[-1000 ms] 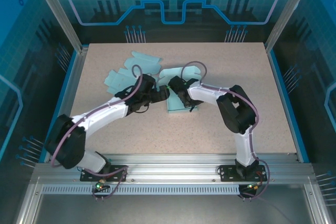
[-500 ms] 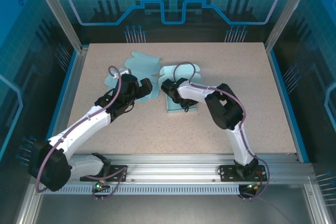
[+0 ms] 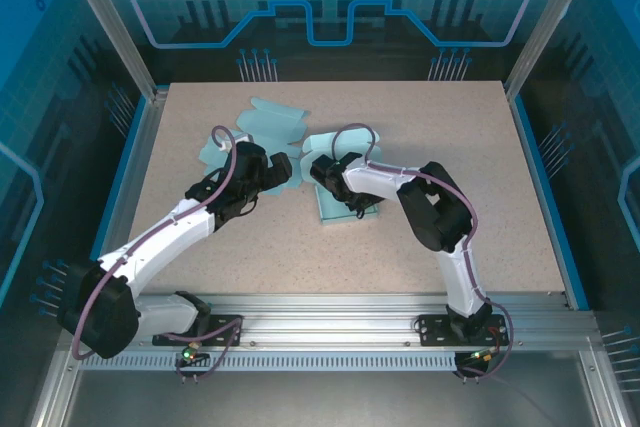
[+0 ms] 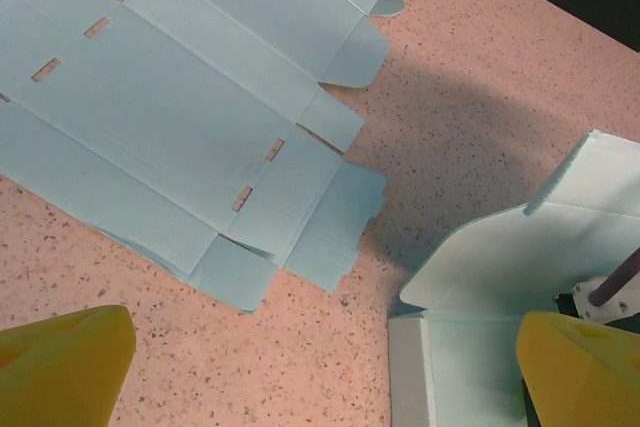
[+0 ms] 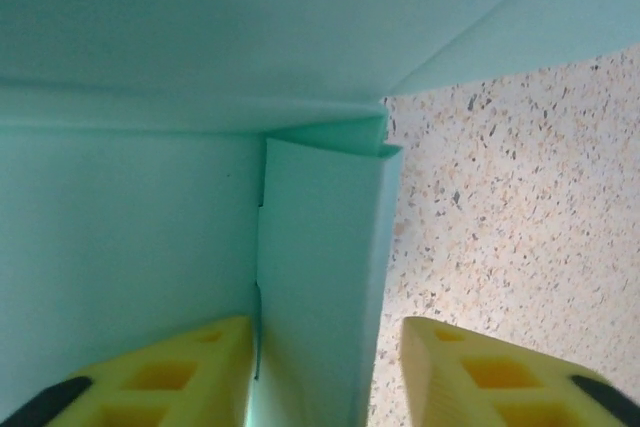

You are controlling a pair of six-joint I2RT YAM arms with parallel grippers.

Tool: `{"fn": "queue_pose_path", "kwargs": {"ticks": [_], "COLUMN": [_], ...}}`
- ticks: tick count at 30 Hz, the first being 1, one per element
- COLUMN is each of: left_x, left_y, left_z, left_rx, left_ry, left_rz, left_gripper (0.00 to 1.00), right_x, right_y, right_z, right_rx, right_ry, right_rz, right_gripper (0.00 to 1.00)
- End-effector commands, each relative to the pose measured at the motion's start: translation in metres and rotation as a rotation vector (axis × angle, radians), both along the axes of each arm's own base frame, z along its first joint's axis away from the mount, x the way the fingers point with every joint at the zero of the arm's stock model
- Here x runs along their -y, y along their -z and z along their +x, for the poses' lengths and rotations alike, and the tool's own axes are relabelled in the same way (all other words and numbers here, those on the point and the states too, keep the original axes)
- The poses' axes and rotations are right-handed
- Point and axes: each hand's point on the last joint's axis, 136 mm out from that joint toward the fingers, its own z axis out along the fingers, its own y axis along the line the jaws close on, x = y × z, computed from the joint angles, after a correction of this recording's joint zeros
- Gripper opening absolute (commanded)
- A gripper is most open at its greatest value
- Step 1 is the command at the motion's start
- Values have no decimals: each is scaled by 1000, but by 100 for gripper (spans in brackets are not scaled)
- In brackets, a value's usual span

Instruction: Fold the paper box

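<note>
The speckled table (image 3: 480, 137) holds the half-folded box (image 3: 352, 205) at frame centre. The right gripper (image 5: 320, 372) straddles its corner flap (image 5: 320, 247), jaws apart and not pinching, probably to guide the crease. The left gripper (image 4: 325, 367) hangs wide open and empty near the flat sheets (image 4: 180, 117) at upper left.
</note>
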Motion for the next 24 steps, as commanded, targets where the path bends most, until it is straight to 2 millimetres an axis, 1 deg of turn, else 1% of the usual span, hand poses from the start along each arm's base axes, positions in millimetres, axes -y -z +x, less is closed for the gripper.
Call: {"fn": "queue_pose_path", "kwargs": {"ticks": [1,3,6,9,13,14,17,19,22,24], "left_x": [3,4,5,10,31,36,44,50,61,69], "left_y": [-4,-4,-4,-7,-16,-19,-18,-17,-10,-4], "left_z": [4,5,7,11,19,22,30,36,44,49], "left_rx": [-1,-3,-6,6,51,61,76,96,133,134], "left_ry": [30,35,46,95,298,349,460,530,628,684], "left_rz": [21,24,34,68,171,203,285,320,326,297], "left_gripper": [99,99,99,99,97,96,95,94,90,85], "right_x": [2,1,-3,-9,-19,-21,-22,-18,-14,-11], "right_y": [-18,-23,-29,-42,-68,-76,-98,-110,-124,-131], "right_z": [-3,-3,-1,2,7,8,10,12,15,18], "right_rx": [4,15,31,57,105,119,154,172,192,200], "right_ry": [-8,-6,-9,-27,-74,-87,-121,-136,-188,-224], "right_rz": [29,44,75,127,210,232,311,375,516,628], "right_gripper": [51,54,61,69,77,78,80,80,80,80]}}
